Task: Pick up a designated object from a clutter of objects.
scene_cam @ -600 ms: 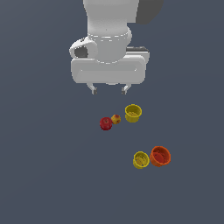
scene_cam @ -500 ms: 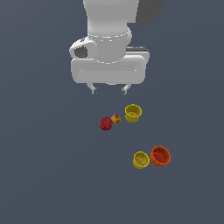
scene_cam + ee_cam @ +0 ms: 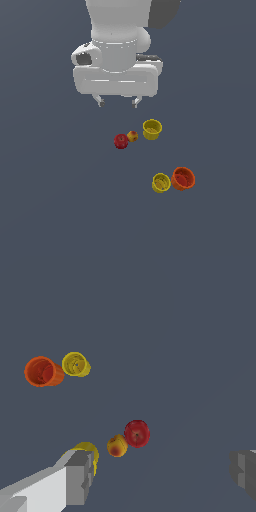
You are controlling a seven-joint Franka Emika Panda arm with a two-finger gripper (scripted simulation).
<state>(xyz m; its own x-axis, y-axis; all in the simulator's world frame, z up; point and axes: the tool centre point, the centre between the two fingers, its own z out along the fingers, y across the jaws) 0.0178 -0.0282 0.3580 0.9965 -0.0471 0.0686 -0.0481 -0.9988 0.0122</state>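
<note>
The designated object, a small orange-yellow fruit [image 3: 132, 135] with a reddish blush, lies on the floor touching the darker red apple [image 3: 121, 141]. In the wrist view the fruit [image 3: 117, 446] sits beside the apple [image 3: 137, 433]. My gripper [image 3: 118, 103] hangs open above the floor, farther back than the fruit, with nothing between its fingers. Its fingertips [image 3: 79, 476] stand wide apart in the wrist view, and one of them partly covers a yellow cup [image 3: 88, 452].
A yellow cup [image 3: 152, 129] stands just to the exterior view's right of the fruit. Nearer the camera, another yellow cup [image 3: 161, 183] and an orange cup [image 3: 183, 178] sit side by side. In the wrist view that pair shows as yellow cup [image 3: 75, 364] and orange cup [image 3: 42, 371].
The gripper has shifted slightly toward the exterior view's left. The fruit, apple and cups have not moved.
</note>
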